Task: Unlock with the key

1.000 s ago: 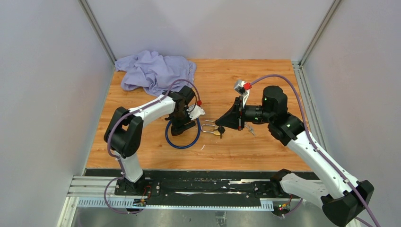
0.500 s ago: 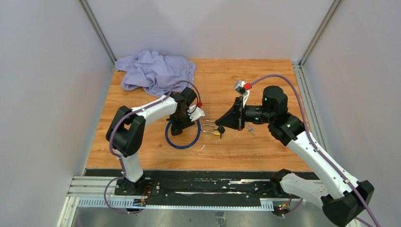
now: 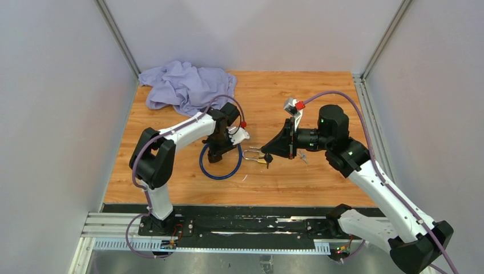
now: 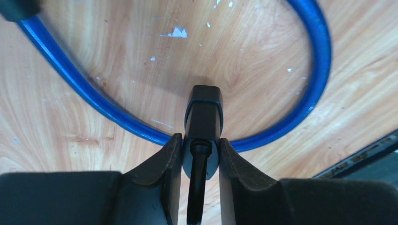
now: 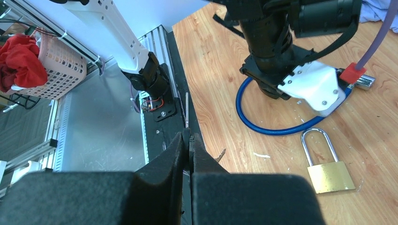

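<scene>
Left gripper (image 4: 199, 140) clamps a black object above the blue cable lock (image 4: 320, 61). Right gripper (image 5: 188, 139) pinches a key (image 5: 219, 153), only its blade tip showing, beside the brass padlock (image 5: 331, 176).

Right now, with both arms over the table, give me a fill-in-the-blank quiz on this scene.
The cable looped on the table is ___.
The ___ gripper pinches the key.
The crumpled cloth lies at the table's far ___ corner.
The left gripper grips a ___ object above the cable.
Missing: blue; right; left; black.
</scene>
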Tool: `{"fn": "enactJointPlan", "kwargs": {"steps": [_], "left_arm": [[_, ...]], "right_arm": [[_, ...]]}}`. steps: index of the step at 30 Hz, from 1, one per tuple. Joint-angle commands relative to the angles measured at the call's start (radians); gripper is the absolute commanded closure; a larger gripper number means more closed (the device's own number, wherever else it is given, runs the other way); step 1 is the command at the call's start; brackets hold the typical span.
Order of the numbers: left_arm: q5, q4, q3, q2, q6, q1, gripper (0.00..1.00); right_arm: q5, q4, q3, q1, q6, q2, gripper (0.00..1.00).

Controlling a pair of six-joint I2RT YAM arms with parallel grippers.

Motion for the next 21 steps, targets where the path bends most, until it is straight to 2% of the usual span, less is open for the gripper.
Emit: {"fn": "enactJointPlan", "kwargs": {"steps": [1, 5, 7, 8, 11, 13, 17, 20, 21], "left_arm": [[0.129, -0.116, 0.165, -0.065, -0.039, -0.002, 1.0], [0.335, -0.181, 0.338, -0.142, -0.108, 0.057, 1.0], [0.513, -0.183, 0.399, -0.202, -0.152, 0.125, 1.0], [0.645, -0.175, 0.421, -0.225, -0.18, 0.163, 1.0], [0.878, -0.106, 0.442, -0.291, -0.325, 0.274, 1.0], [0.996, -0.021, 0.401, -0.351, -0.415, 0.327, 1.0], [1.155, 0.289, 0.206, -0.53, -0.615, 0.357, 1.0], [1.211, 0.771, 0.006, -0.687, -1.0, 0.358, 1.0], [1.219, 1.018, -0.053, -0.722, -1.134, 0.358, 1.0]], "right_arm": [[0.009, -0.019, 0.041, -0.014, -0.02, -0.017, 0.99], [0.014, -0.028, 0.066, -0.015, -0.017, -0.008, 0.99], [0.014, -0.028, 0.079, -0.013, -0.017, 0.004, 0.99], [0.012, -0.03, 0.087, -0.013, -0.017, 0.013, 0.99], [0.006, -0.019, 0.116, -0.005, -0.015, 0.04, 0.99], [-0.001, -0.002, 0.133, 0.002, -0.011, 0.055, 0.99], [-0.016, 0.009, 0.179, 0.017, -0.012, 0.091, 0.99], [-0.015, 0.01, 0.202, 0.028, -0.019, 0.106, 0.99], [-0.013, 0.019, 0.203, 0.035, -0.018, 0.106, 0.99]]}}
